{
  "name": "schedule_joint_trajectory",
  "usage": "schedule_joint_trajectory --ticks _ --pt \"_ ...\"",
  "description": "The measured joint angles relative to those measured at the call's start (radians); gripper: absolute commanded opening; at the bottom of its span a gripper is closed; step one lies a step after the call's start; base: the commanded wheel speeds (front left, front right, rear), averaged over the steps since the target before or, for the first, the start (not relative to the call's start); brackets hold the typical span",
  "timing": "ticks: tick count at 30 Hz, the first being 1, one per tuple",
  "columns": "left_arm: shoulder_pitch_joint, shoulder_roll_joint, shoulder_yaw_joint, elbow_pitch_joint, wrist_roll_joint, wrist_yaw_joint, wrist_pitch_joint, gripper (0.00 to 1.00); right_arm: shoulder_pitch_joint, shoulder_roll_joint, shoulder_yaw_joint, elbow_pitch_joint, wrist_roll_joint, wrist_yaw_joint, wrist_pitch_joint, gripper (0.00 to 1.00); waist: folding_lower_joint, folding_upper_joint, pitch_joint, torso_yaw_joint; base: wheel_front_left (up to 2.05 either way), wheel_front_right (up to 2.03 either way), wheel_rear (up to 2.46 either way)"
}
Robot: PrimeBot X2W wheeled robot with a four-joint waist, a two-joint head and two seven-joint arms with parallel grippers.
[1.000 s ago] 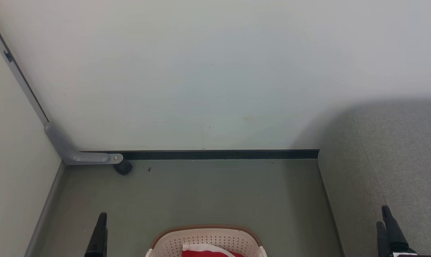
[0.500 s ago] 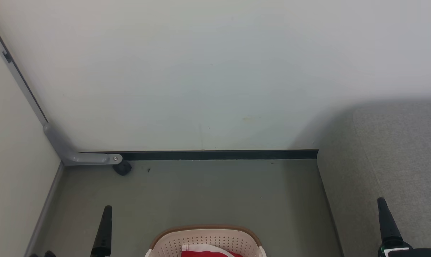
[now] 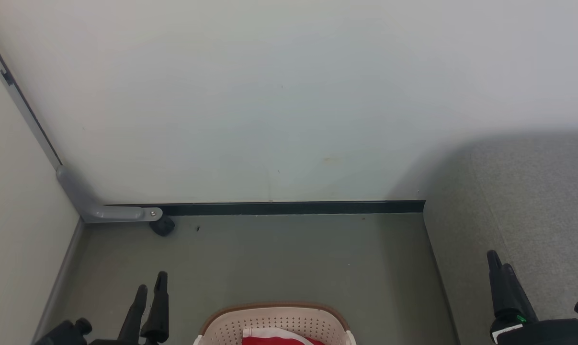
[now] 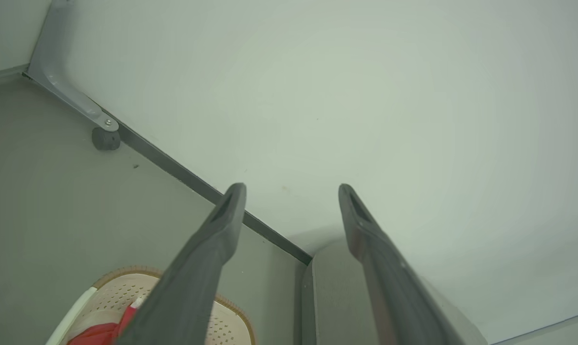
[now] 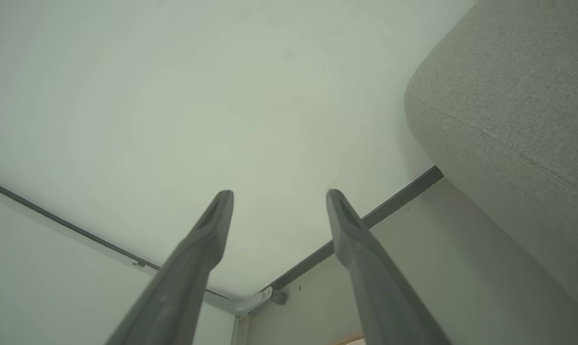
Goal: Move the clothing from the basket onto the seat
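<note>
The cream basket (image 3: 274,320) with a brown rim sits on the floor at the bottom middle of the head view, holding red and white clothing (image 3: 278,339). My left gripper (image 3: 152,282) stands open to the left of the basket, above the floor, with nothing between its fingers. My right gripper (image 3: 499,261) is open over the grey seat (image 3: 533,201) at the right. In the left wrist view the open left gripper (image 4: 291,188) points at the wall, with the basket (image 4: 110,297), clothing (image 4: 92,333) and seat (image 4: 332,287) below. The right wrist view has the open right gripper (image 5: 279,193) beside the seat (image 5: 509,96).
A pale wall (image 3: 289,96) with a dark baseboard (image 3: 293,207) closes the space ahead. A grey bracket (image 3: 102,211) and a small black stopper (image 3: 163,225) sit in the left corner beside a side panel (image 3: 16,215). Grey-green floor (image 3: 269,258) lies between basket and wall.
Both grippers have come further up into the head view. The left one moved right toward the basket and now shows both fingers. The right one shifted left and up over the seat's edge.
</note>
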Motion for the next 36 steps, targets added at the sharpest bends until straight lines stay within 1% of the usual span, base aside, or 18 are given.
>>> schedule_joint_trajectory --ticks 9,13,14,18,20,24,28,31,36 --pt "-0.018 0.029 -0.047 0.004 0.177 0.045 -0.036 1.0 -0.021 -0.028 0.039 0.026 -0.133 0.001 -0.039 1.0 0.0 0.0 -0.001 -0.002 0.0 0.0 0.0" --pt "-0.022 0.041 -0.067 0.004 0.251 0.064 -0.052 1.0 -0.025 -0.049 0.066 0.047 -0.216 0.0 -0.052 1.0 0.0 0.0 -0.002 -0.001 0.0 0.0 0.0" --pt "-0.027 0.057 -0.082 0.004 0.31 0.077 -0.06 1.0 -0.042 -0.068 0.085 0.059 -0.282 -0.005 -0.062 1.0 0.0 0.0 -0.002 0.0 0.0 0.0 0.0" --pt "-0.037 0.065 -0.103 0.006 0.376 0.094 -0.077 1.0 -0.054 -0.091 0.123 0.067 -0.381 -0.026 -0.079 1.0 0.0 0.0 -0.002 0.002 0.0 0.0 0.0" --pt "-0.037 0.072 -0.131 0.015 0.434 0.099 -0.094 1.0 -0.061 -0.099 0.14 0.078 -0.449 -0.043 -0.095 1.0 0.0 0.0 -0.002 0.005 0.0 0.0 0.0" --pt "-0.039 0.077 -0.148 0.019 0.494 0.111 -0.109 1.0 -0.062 -0.107 0.144 0.085 -0.504 -0.062 -0.108 1.0 0.0 0.0 -0.003 0.007 0.0 0.0 0.0" --pt "-0.042 0.084 -0.159 0.026 0.549 0.123 -0.12 1.0 -0.069 -0.112 0.153 0.088 -0.552 -0.066 -0.122 1.0 0.0 0.0 -0.005 0.009 0.0 0.0 0.0" --pt "-0.042 0.086 -0.157 0.038 0.554 0.132 -0.12 1.0 -0.08 -0.111 0.153 0.092 -0.574 -0.067 -0.122 1.0 0.0 0.0 -0.005 0.01 0.0 0.0 0.0" --pt "-0.042 0.084 -0.146 0.04 0.556 0.132 -0.12 1.0 -0.08 -0.105 0.144 0.097 -0.583 -0.071 -0.122 1.0 0.0 0.0 -0.006 0.01 0.0 0.0 0.0"
